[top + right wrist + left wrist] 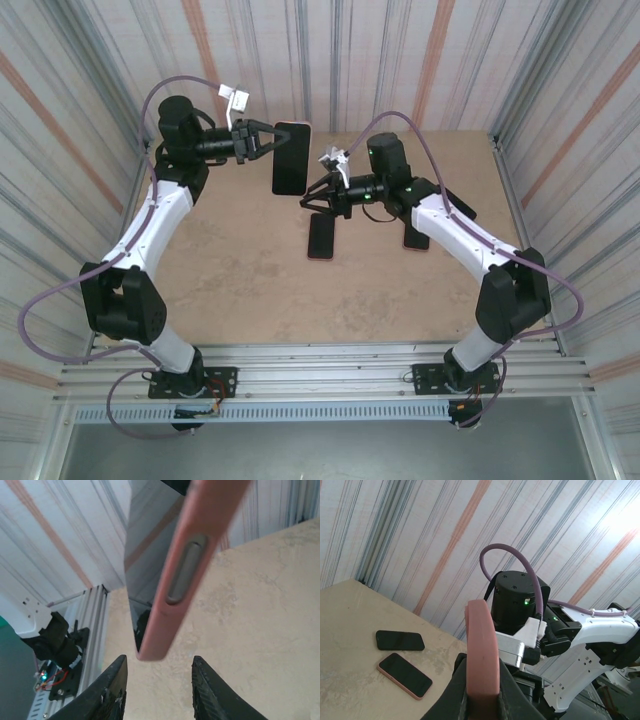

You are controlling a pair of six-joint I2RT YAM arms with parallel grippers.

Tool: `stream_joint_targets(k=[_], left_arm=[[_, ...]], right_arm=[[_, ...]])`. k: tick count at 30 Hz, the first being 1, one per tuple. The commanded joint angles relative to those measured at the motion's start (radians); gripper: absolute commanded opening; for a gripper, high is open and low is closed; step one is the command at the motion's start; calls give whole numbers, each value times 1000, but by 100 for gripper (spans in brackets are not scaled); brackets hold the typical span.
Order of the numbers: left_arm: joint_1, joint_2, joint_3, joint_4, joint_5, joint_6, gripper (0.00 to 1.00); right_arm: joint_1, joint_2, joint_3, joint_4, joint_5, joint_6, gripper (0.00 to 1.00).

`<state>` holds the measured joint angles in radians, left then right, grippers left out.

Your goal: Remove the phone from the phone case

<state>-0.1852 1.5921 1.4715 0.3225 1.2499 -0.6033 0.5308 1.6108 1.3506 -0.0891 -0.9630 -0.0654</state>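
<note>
The phone [291, 160] sits in its pink phone case [482, 650] and is held up in the air on edge, above the table's far middle. My left gripper [481, 682] is shut on the case's edge, one dark finger on each side. In the right wrist view the case [202, 535] hangs down from the top, with the dark glass screen [150, 550] on its left face and a side button showing. My right gripper [159, 682] is open just below the case's lower corner, fingers [112, 692] apart and touching nothing. In the top view it [312, 196] sits right of the held phone.
A phone in a pink case [321, 237] lies flat on the tan table [240, 270] under the grippers. Another pink-cased phone [415, 239] and a black one [461, 205] lie beneath the right arm. Corrugated walls close in on three sides.
</note>
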Motion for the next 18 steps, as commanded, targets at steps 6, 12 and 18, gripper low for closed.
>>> stream_joint_targets(k=[6,12,18], left_arm=[[-13,-33,20,58,30,-33,0],[-23,-47,15,55,35,-37,0],[-25,-60,7,61,29,-47,0]], right_arm=[[7,6,44,-6,-43,-47,28],[10,6,50,-21,-58,-54,24],[14,17,68,-56,-74,-74,21]])
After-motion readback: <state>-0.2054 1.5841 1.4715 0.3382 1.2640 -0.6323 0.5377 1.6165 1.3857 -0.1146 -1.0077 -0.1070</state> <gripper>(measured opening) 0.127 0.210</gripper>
